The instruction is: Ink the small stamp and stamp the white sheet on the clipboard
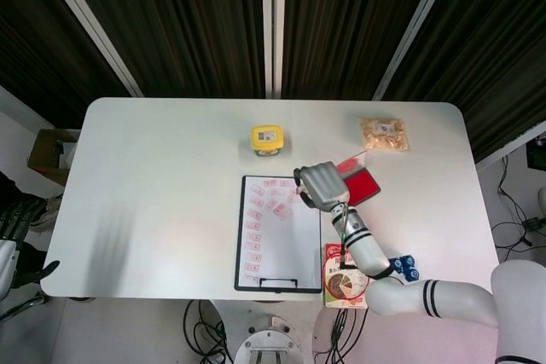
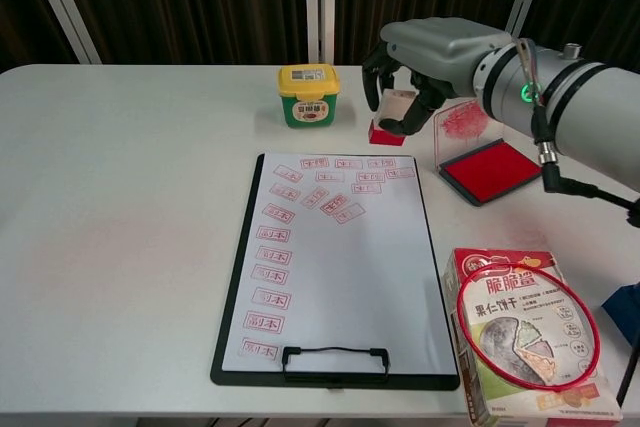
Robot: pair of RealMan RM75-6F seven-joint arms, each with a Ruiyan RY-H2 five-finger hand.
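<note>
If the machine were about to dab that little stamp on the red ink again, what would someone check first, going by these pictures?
1. Stamp held by the right hand: ok, pinched in the fingers.
2. Stamp lifted clear of the white sheet: ok.
3. Ink pad lid open, red surface bare: ok.
4. Path from stamp to ink pad free: ok, nothing stands between them.
5. Room left on the sheet for another print: ok, lower right is blank.
6. Left hand out of the way: ok, off at the table's left end.
</note>
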